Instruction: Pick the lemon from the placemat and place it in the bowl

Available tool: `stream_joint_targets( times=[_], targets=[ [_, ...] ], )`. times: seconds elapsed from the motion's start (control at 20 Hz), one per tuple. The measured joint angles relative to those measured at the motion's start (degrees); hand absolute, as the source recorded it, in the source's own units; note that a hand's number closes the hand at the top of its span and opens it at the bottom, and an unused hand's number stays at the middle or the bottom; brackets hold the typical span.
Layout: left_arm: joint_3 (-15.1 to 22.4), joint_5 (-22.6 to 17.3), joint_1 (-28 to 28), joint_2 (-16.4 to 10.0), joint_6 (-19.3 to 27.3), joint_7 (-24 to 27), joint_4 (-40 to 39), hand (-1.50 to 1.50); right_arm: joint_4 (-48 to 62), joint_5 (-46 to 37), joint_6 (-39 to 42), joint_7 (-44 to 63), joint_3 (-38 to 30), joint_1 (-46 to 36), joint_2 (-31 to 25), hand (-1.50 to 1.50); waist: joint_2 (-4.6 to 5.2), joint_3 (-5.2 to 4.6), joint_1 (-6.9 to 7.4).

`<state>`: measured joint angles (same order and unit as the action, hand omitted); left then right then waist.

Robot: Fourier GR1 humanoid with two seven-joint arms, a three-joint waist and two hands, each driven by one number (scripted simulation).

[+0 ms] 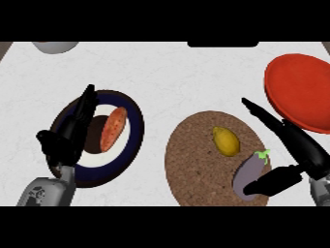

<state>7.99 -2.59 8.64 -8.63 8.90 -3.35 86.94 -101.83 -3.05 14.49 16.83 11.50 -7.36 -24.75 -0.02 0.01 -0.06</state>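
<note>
**Still on the placemat: the lemon, with an open right hand beside it**

The lemon is seen lying on the round cork placemat, in its upper right part, and is touched by neither hand. Just beside it, lower right, a purple eggplant with a green stem is laid at the mat's edge. The right hand is held spread wide, and nothing is held in it. Its straight fingers are stretched up and to the left between the mat and the red bowl, and its thumb is set across the eggplant's lower end. The bowl is placed at the right of the white counter, well apart from the lemon. At the left, the left hand is shown open, fingers up, over the left part of a dark-rimmed plate on which a sweet potato is laid.
</note>
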Motion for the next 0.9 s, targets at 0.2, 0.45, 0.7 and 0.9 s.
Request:
stream_joint_targets(
  times=[0.2, 0.45, 0.7, 0.9],
  targets=[
    [-0.54, 0.71, -1.19, 0.70, -0.79, 0.08, 1.18, 0.00, -0.32, 0.60, 2.03, -0.27, -2.04, 0.26, 2.61, -1.50, -0.02, -0.01, 0.05],
    [-1.88, 1.35, -0.11, 1.21, -1.79, -0.49, 0.15, 0.00, 0.23, -0.11, 3.00, -0.78, -2.53, 1.96, 6.11, -1.50, -0.01, -0.02, 0.03],
    [-3.12, 1.73, 0.01, 1.64, -2.78, -1.00, 0.44, 0.00, 4.14, -1.29, 3.92, -2.00, -3.47, 1.04, 9.21, -1.50, 0.00, -0.01, 0.10],
    [-3.08, 2.60, -1.15, 2.27, -3.34, -1.43, 2.21, 0.00, 6.43, -2.17, 4.72, -2.93, -4.51, 0.90, 11.00, -1.50, 0.00, 0.00, 0.12]
  ],
)
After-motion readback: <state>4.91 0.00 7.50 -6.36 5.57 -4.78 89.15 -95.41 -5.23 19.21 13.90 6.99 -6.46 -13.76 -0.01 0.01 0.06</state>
